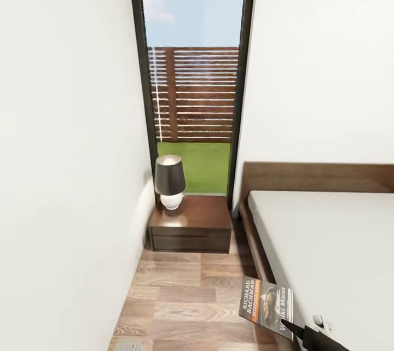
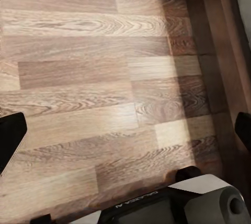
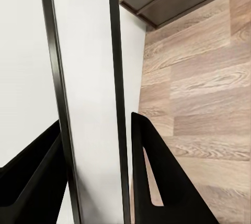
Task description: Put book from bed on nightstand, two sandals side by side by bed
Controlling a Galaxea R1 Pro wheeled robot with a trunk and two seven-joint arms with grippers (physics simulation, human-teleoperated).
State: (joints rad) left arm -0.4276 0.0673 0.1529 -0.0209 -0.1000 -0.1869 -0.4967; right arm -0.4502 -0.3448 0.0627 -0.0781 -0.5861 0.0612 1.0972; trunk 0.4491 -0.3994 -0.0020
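Your right gripper grips the book by one corner; nightstand ahead. Thin pinch could slip. Left gripper released.

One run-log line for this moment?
right gripper: shut on dark paperback book | over floor beside bed | dark wooden nightstand: ahead

Bedroom: bed, nightstand, lamp
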